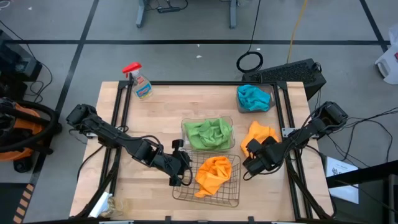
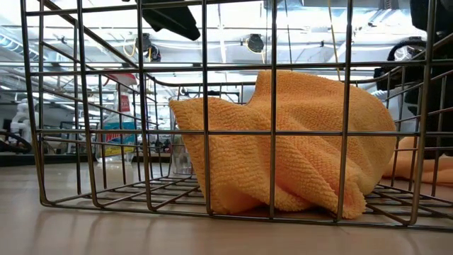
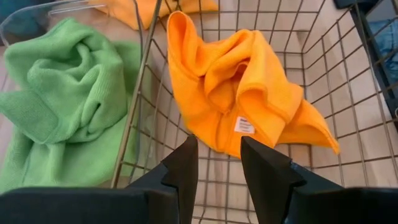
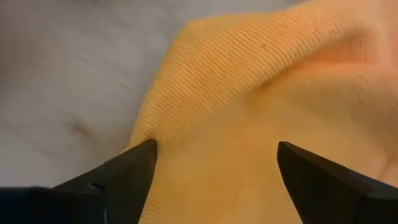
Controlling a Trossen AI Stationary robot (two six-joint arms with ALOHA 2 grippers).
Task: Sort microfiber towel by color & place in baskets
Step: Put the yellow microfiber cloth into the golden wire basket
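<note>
Orange towel (image 4: 261, 124) — ribbed microfiber, loosely rumpled — lay on the tabletop (image 1: 155, 118) between the wide-spread fingers of the right hand (image 4: 214, 168), ungripped. Second orange towel (image 3: 242, 93) — crumpled in the wire basket (image 3: 348, 112) — just ahead of the part-open, empty left hand (image 3: 217, 165).
</note>
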